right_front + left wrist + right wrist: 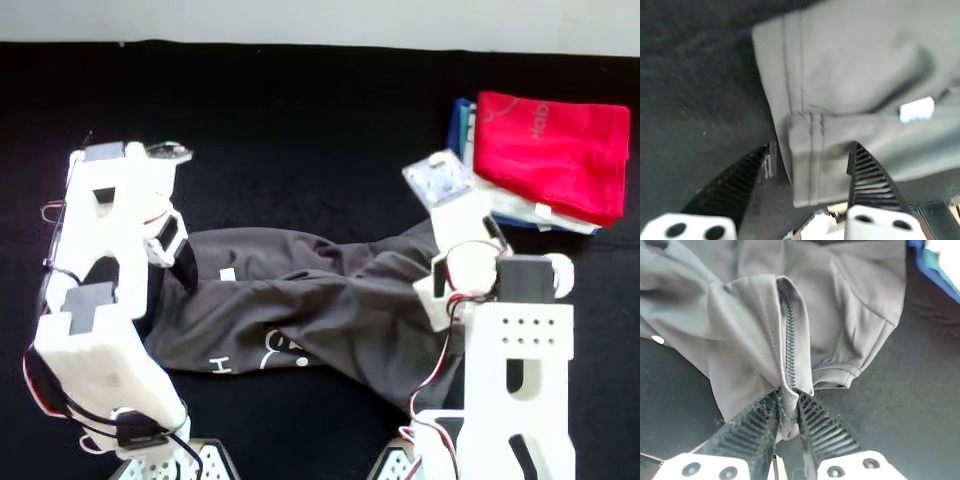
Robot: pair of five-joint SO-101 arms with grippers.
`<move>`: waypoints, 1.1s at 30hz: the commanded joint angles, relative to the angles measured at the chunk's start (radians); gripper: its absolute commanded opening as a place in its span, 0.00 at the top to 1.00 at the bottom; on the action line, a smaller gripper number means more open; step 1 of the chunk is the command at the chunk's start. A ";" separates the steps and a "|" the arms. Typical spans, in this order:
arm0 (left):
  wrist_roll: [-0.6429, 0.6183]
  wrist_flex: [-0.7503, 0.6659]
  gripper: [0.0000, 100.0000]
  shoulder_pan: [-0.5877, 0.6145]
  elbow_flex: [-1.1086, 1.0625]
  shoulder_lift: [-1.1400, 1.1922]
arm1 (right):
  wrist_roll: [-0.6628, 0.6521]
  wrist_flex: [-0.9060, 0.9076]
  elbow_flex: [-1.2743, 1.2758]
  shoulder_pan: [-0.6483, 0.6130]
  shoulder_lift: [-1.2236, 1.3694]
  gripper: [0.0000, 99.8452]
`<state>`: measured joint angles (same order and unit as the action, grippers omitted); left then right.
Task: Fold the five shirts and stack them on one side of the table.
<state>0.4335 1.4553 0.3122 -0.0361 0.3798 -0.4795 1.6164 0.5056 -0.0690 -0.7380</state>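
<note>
Right wrist view: shirt (755,315) within gripper (788,392)

Crumpled gray shirt (320,310) between the two arms, folded stack off to the side

The shirt's bunched up across the middle of the black table (300,120), with the left arm (100,300) over one end and the right arm (520,350) over the other. Just past the right arm, a folded red shirt (545,150) tops the stack, with a blue layer (462,125) peeking out underneath.

Grey shirt (330,310) rumpled mid-table, red shirt (550,150) folded atop stack (520,214)
</note>
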 commanded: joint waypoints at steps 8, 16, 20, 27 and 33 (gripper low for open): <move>-0.008 -0.086 0.77 0.025 0.024 0.025 | -0.005 -0.090 0.154 0.012 -0.090 0.99; -0.009 -0.060 0.96 0.019 0.044 0.015 | -0.006 -0.134 0.240 0.012 -0.127 0.99; -0.008 0.003 0.92 0.021 0.091 0.022 | -0.006 -0.134 0.252 0.010 -0.128 0.99; -0.008 0.009 0.91 0.021 0.145 0.015 | -0.003 -0.145 0.252 0.010 -0.130 0.99; -0.009 0.147 0.99 0.022 0.265 0.015 | 0.074 -0.320 0.305 0.008 -0.120 0.99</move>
<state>0.4335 1.5382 0.3291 0.1511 0.4104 -0.4549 1.3832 0.7910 -0.0690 -0.8485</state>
